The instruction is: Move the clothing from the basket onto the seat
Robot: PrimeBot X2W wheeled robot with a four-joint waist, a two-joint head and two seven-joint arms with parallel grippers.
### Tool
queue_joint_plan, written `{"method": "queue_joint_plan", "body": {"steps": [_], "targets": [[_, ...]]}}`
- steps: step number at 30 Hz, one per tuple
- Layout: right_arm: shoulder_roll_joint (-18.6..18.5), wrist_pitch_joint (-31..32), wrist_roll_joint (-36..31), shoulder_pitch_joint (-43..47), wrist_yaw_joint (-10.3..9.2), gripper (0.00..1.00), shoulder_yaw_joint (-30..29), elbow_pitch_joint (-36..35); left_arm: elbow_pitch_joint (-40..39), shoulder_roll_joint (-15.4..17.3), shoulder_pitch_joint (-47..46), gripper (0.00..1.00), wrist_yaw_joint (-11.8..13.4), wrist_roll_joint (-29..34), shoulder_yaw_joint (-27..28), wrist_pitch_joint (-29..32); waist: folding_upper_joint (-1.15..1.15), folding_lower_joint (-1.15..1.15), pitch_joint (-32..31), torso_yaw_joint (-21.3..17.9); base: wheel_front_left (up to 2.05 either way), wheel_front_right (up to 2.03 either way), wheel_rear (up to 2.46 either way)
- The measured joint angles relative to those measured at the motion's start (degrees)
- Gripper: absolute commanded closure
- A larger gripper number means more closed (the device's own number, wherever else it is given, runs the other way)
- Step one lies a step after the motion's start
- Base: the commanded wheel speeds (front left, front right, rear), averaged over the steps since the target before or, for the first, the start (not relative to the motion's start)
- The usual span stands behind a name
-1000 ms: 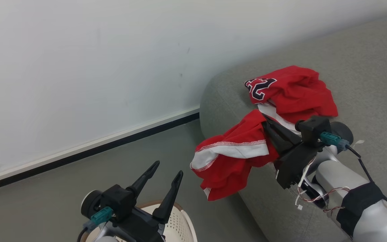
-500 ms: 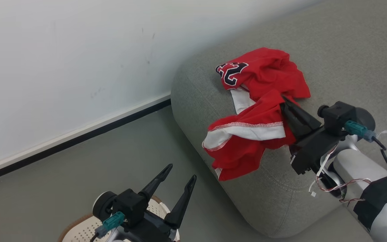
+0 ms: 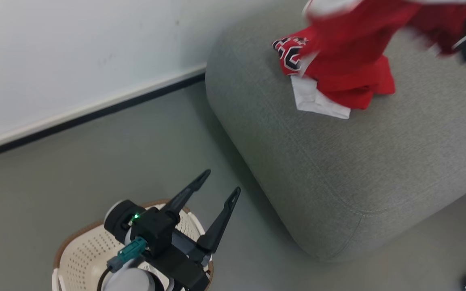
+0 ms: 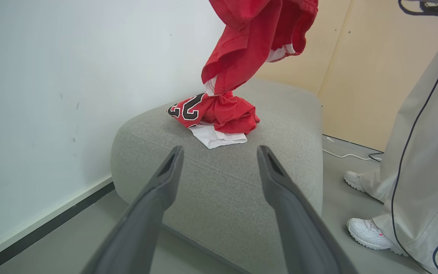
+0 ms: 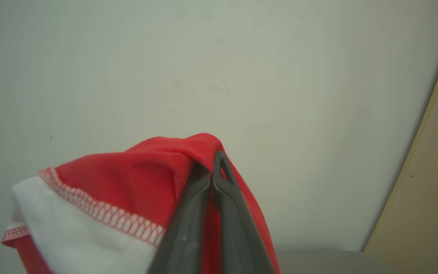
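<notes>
Laundry update: right gripper [image 5: 213, 161] is pinched tight on the red white-trimmed garment [image 5: 127, 179]. Its fingers are pressed together with fabric bunched around them at the bottom centre of the right wrist view, and a plain white wall [image 5: 242, 76] is behind. In the left wrist view that garment hangs from the top centre of the frame, up in the air over the grey seat [image 4: 219, 190]. Its lower end comes right down to the red jersey [image 4: 226, 114] with the navy-and-white number. The jersey lies crumpled on the seat top toward the wall side, with a white panel poking out underneath. Can't tell if the two pieces actually touch. Left gripper [image 3: 221, 182] is spread wide with nothing in it, lower centre of the head view, right over the cream perforated basket [image 3: 79, 258] sitting on the floor [image 3: 75, 169] at lower left. Somebody's pale trouser legs [image 4: 424, 152] and white sneakers [image 4: 367, 232] stand at the right edge of the left wrist view.
</notes>
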Motion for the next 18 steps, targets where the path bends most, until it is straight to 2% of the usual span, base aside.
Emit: {"method": "queue_joint_plan", "body": {"steps": [8, 14, 18], "targets": [[-7.1, 0.0, -0.4, -9.0, -1.48, 1.00, -4.8, 5.3, -5.7, 1.4, -3.6, 0.00, 0.0, 1.2, 0.3, 1.1, 0.00, 0.00, 6.1, 2.5, 0.00, 0.00, 0.00], [-9.1, 0.1, -0.5, -11.1, -2.09, 1.00, -6.0, 9.4, -9.6, 2.2, -6.4, 0.00, 0.0, 2.4, 0.3, 2.2, 0.00, 0.01, 10.8, 4.8, 0.00, 0.00, 0.00], [-9.6, 0.1, -1.5, -12.5, -3.60, 1.00, -6.4, 11.5, -11.3, 2.5, -7.7, 0.00, -0.2, 3.6, 0.2, 3.2, 0.00, 0.01, 13.9, 6.4, 0.00, 0.00, 0.00]]}}
